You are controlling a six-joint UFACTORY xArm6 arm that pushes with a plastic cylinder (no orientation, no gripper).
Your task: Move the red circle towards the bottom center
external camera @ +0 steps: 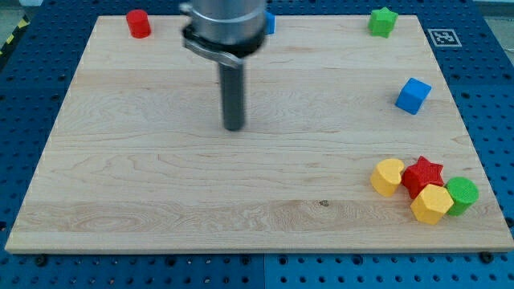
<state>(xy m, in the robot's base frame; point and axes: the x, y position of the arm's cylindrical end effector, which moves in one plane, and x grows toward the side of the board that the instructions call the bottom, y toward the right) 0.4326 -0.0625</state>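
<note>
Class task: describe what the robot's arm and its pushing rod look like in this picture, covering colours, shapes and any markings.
A wide, round metallic grey housing enters from the view's top, ringed by a dark collar. Below it hangs a straight, dark cylindrical rod, ending in my tip, which is blunt. No cables or markings show.

Pale wooden board (161,185) on blue perforated table (24,96), evenly lit.

At the frame's top centre, a blue block (271,23) is mostly hidden behind the arm's housing (223,24), itself cut off by the top edge, so its shape cannot be told.
</note>
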